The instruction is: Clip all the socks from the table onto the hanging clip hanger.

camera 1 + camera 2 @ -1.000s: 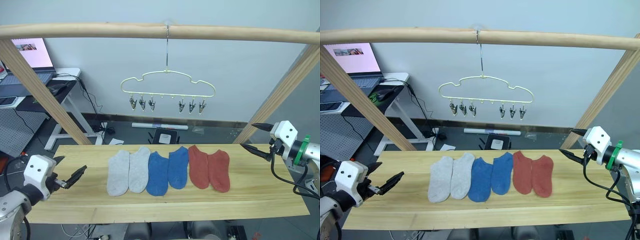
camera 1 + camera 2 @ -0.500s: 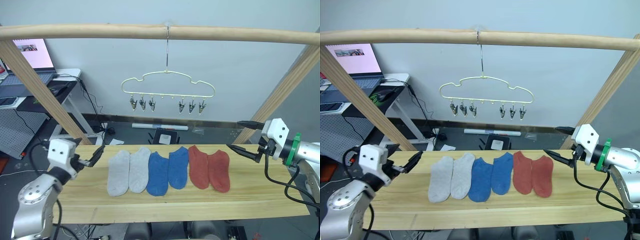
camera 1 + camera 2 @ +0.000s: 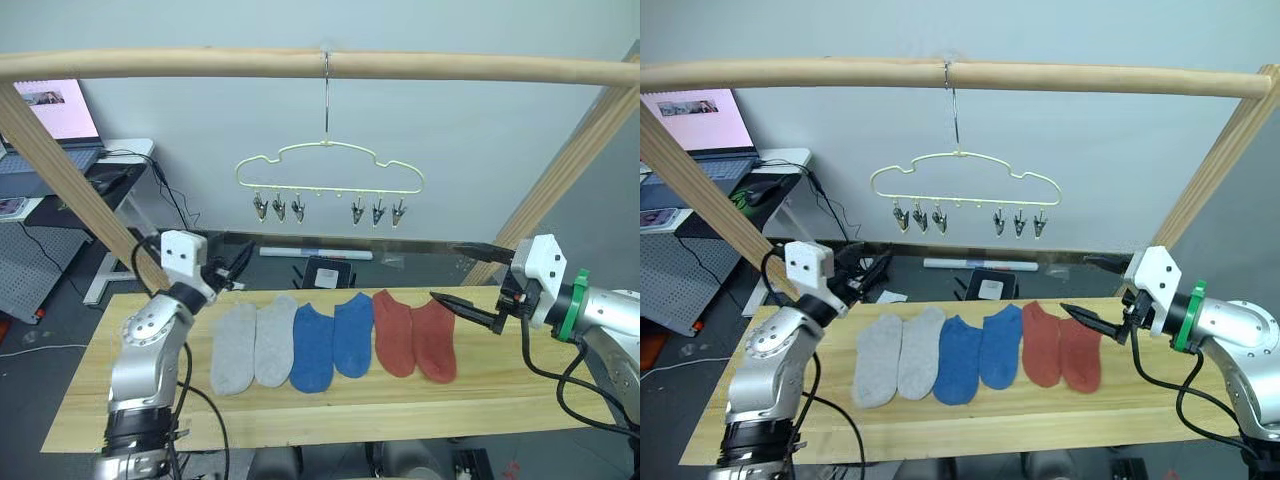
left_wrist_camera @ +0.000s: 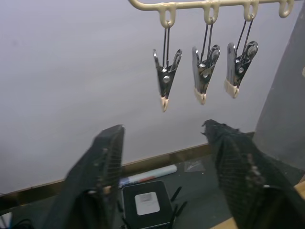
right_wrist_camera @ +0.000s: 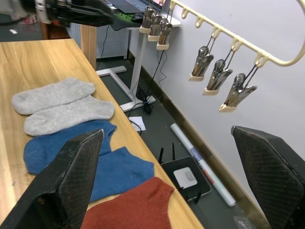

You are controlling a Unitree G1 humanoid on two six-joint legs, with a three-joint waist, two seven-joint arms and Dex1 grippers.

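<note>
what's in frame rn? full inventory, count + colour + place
grey socks: 2, light grey, flat on the table, left end of the row
blue socks: 2, blue, middle of the row
red socks: 2, rust red, right end of the row
table: 1, pale wood
clip hanger: 1, cream, hooked on the beam, six metal clips, all empty
wooden beam: 1, pale wood, overhead
laptop: 1, on a desk at back left
left claw: open, raised near the grey socks
right claw: open, beside the red socks
</note>
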